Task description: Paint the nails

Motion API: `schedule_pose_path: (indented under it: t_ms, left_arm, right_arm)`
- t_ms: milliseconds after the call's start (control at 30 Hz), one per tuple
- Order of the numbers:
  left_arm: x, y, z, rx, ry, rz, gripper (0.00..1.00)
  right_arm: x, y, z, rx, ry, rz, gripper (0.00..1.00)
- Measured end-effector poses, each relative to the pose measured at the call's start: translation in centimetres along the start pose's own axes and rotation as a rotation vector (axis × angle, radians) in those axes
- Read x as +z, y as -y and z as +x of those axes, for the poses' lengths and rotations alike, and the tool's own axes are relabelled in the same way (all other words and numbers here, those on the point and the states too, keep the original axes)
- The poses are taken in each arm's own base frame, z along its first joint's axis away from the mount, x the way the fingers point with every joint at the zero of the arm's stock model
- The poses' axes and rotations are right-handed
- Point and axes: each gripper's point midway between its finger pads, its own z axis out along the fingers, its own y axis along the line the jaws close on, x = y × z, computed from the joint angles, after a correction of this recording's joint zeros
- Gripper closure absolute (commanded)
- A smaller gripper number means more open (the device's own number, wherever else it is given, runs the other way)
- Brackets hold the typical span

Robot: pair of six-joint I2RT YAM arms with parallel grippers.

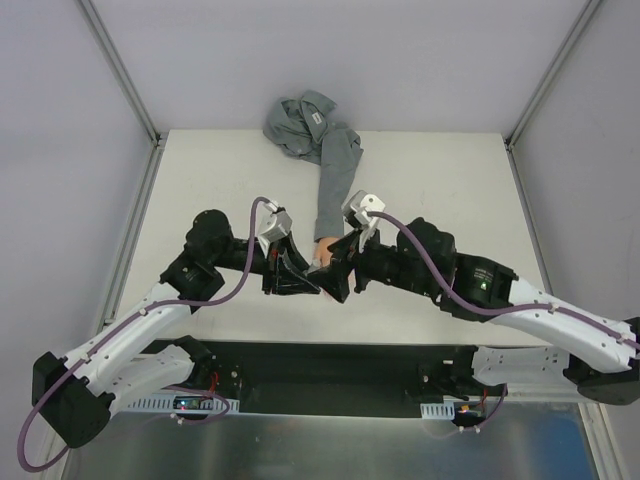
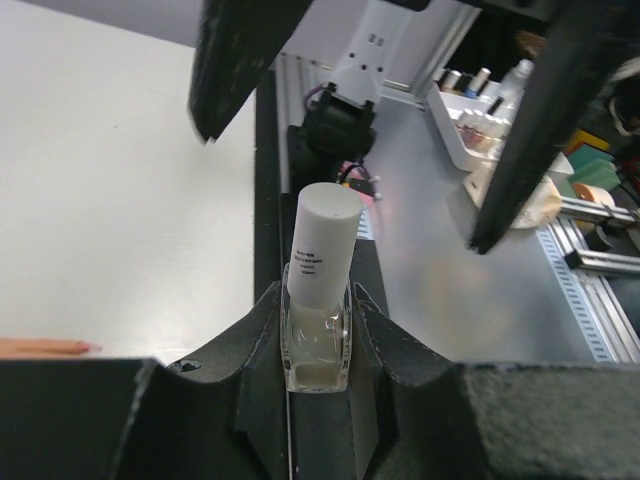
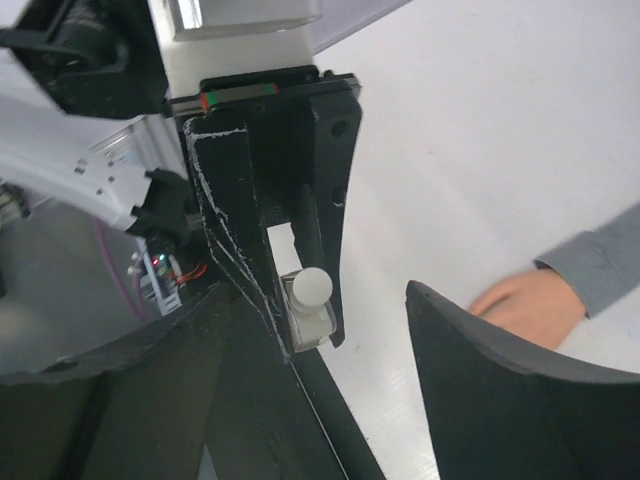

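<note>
The white table (image 1: 450, 180) carried a crumpled grey shirt (image 1: 305, 120) at its far edge, and its sleeve (image 1: 335, 185) ran toward the arms and ended in a peach mannequin hand (image 1: 322, 245) lying flat on the tabletop. The two arms met just on the near side of that hand, and in the top view their black claws covered its fingertips. The right gripper (image 1: 337, 275) stood wide, nothing pinched in it. From its own wrist camera its fingers (image 3: 500, 400) straddled the tip of the other claw, and the mannequin hand (image 3: 530, 300) lay on the table past its right finger, close by but apart from it. The left gripper (image 2: 320, 345) was clamped narrow on a small clear bottle (image 2: 320, 300) with a tall white cap, held upright between its pads. That bottle and the claw holding it sat between the right gripper's fingers. The nails were too small to make out in any view.
</note>
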Motion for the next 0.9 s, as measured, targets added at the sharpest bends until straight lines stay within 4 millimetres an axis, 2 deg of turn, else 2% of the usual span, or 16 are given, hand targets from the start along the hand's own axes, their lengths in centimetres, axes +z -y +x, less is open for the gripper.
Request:
schedule_pose_path:
  t_ms: [100,133,300,467,500,533,600,900]
  left_arm:
    - [0.2,1.5,0.0,0.012,-0.012,0.081,1.00]
    - [0.3,1.7,0.1,0.011,-0.015,0.093,1.00]
    - [0.5,2.3,0.5,-0.007,-0.036,0.143,1.00]
    - [0.5,2.4,0.5,-0.016,-0.039,0.151,1.00]
    - [0.5,2.4,0.6,-0.017,-0.041,0.154,1.00]
    - [0.4,2.5,0.6,-0.018,-0.043,0.159,1.00]
    - [0.4,2.6,0.7,-0.021,-0.048,0.167,1.00]
    - [0.2,2.0,1.3,-0.028,-0.053,0.104,1.00]
  right_arm:
    - [0.1,-0.8,0.3,-0.015,-0.025,-0.110,0.43]
    - [0.1,-1.0,0.5,-0.019,-0.032,-0.136,0.53]
    - [0.0,-1.8,1.1,-0.024,-0.057,-0.233,0.59]
    - [0.2,-2.3,1.7,-0.024,-0.075,-0.284,0.74]
    - [0.3,-2.4,1.7,-0.024,-0.077,-0.293,0.79]
    - [0.5,-2.5,1.8,-0.025,-0.081,-0.300,0.89]
    - [0.9,-2.5,2.0,-0.027,-0.086,-0.309,0.98]
    - [1.6,-2.1,2.6,-0.010,-0.097,-0.292,0.99]
